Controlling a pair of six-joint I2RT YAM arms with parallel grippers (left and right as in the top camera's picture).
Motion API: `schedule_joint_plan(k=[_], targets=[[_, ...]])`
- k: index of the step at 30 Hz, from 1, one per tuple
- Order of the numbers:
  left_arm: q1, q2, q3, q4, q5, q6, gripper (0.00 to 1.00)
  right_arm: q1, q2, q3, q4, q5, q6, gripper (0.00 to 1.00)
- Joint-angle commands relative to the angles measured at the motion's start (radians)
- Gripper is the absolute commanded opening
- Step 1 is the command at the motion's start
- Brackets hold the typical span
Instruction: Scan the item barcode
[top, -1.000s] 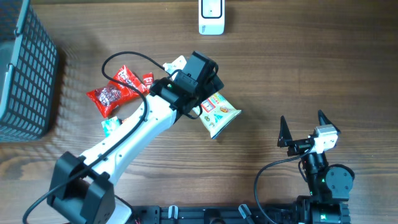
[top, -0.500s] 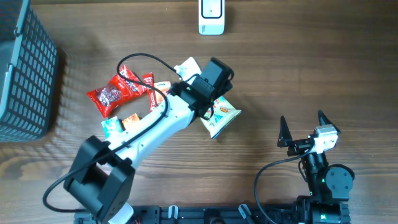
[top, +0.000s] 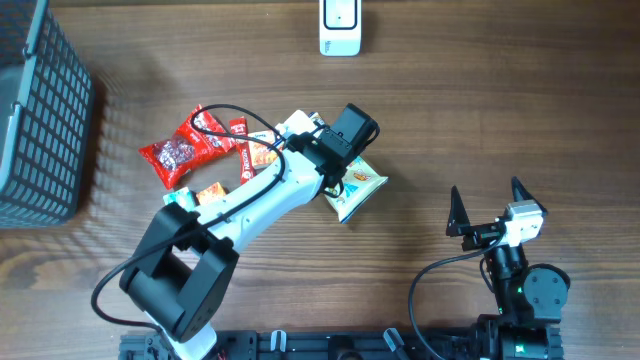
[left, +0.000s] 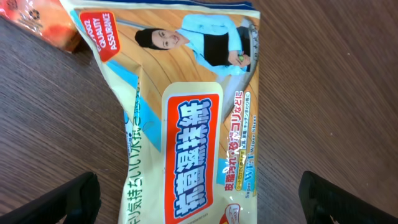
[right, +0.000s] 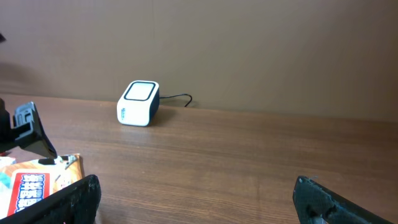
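Note:
A cream and orange wet-wipes packet (top: 358, 188) (left: 186, 112) with Japanese print lies flat on the wooden table, right of a pile of snacks. My left gripper (top: 343, 168) (left: 199, 202) hovers just above it, open. Its two dark fingers stand wide on either side of the packet's lower end, and I see no contact. No barcode shows on the packet's upper face. The white barcode scanner (top: 340, 28) (right: 138, 103) sits at the far edge of the table. My right gripper (top: 490, 205) (right: 199, 199) stands open and empty near the front right.
A dark mesh basket (top: 40, 110) stands at the far left. Red snack bags (top: 185, 150) and an orange packet (top: 210, 193) lie beside the left arm. The scanner's black cable (right: 177, 98) trails off to its right.
The left arm has lowered its gripper above the wipes packet, turning it slightly. The right arm has not moved.

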Motion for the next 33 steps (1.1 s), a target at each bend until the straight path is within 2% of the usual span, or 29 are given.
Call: schedule_joint_plan(k=[1,9,22,23,24,25,26,27,30,32,33], targets=[[0.0,0.027,-0.002,0.005,0.001,-0.048,1.0,-0.004,0.003,-0.001,0.003,0.002,-0.009,1.0],[0.003,0.028,-0.002,0.0,0.013,-0.143,1.0,-0.004,0.003,-0.001,0.003,0.002,-0.009,0.99],[0.01,0.085,-0.002,0.015,0.021,-0.143,1.0,-0.004,0.003,-0.001,0.003,0.002,-0.009,1.0],[0.01,0.085,-0.002,0.016,0.021,-0.139,0.98,-0.004,0.003,-0.001,0.003,0.002,-0.009,1.0],[0.01,0.085,-0.002,0.016,0.021,-0.139,0.84,-0.004,0.003,-0.001,0.003,0.002,-0.009,1.0],[0.01,0.085,-0.002,0.015,0.021,-0.139,0.64,-0.004,0.003,-0.001,0.003,0.002,-0.009,1.0],[0.01,0.085,-0.002,0.012,0.02,-0.139,0.52,-0.004,0.003,-0.001,0.003,0.002,-0.009,1.0],[0.01,0.085,-0.002,0.006,0.019,-0.139,0.48,-0.004,0.003,-0.001,0.003,0.002,-0.009,1.0],[0.01,0.085,-0.002,-0.007,0.017,-0.136,0.49,-0.004,0.003,-0.001,0.003,0.002,-0.009,1.0],[0.01,0.086,-0.002,-0.02,0.017,-0.136,0.6,-0.004,0.003,-0.001,0.003,0.002,-0.009,1.0],[0.01,0.086,-0.002,-0.028,0.017,-0.136,0.6,-0.004,0.003,-0.001,0.003,0.002,-0.009,1.0]])
